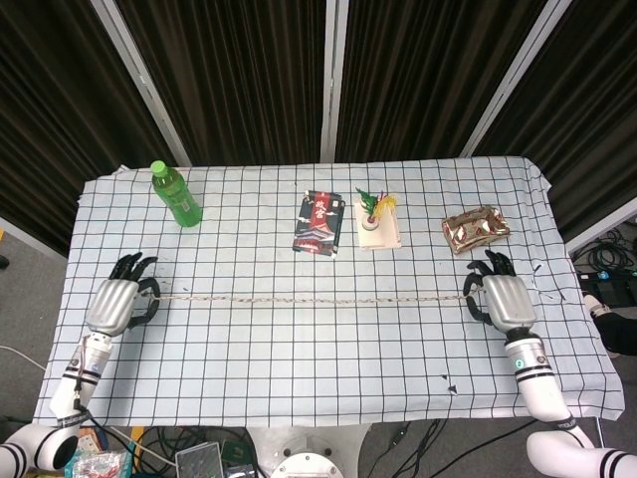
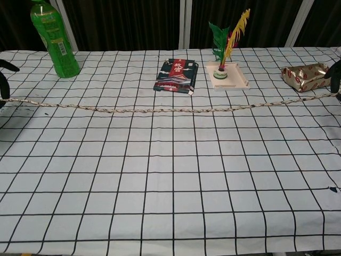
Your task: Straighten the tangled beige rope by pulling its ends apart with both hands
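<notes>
The beige rope (image 1: pixel 318 300) (image 2: pixel 170 110) lies nearly straight across the checked table, running from far left to far right with no loop in it. My left hand (image 1: pixel 117 304) holds the rope's left end near the table's left edge; only its dark fingertips (image 2: pixel 4 80) show at the chest view's left border. My right hand (image 1: pixel 503 297) holds the right end near the right edge, just in front of the gold packet; a sliver of the right hand (image 2: pixel 335 77) shows at the chest view's right border.
Along the far side stand a green bottle (image 1: pixel 176 194) (image 2: pixel 53 37), a dark booklet (image 1: pixel 318 222) (image 2: pixel 176 76), a feather shuttlecock on a small white tray (image 1: pixel 376 221) (image 2: pixel 228 72), and a gold wrapped packet (image 1: pixel 475 228) (image 2: pixel 305 76). Dark curtains hang behind the table.
</notes>
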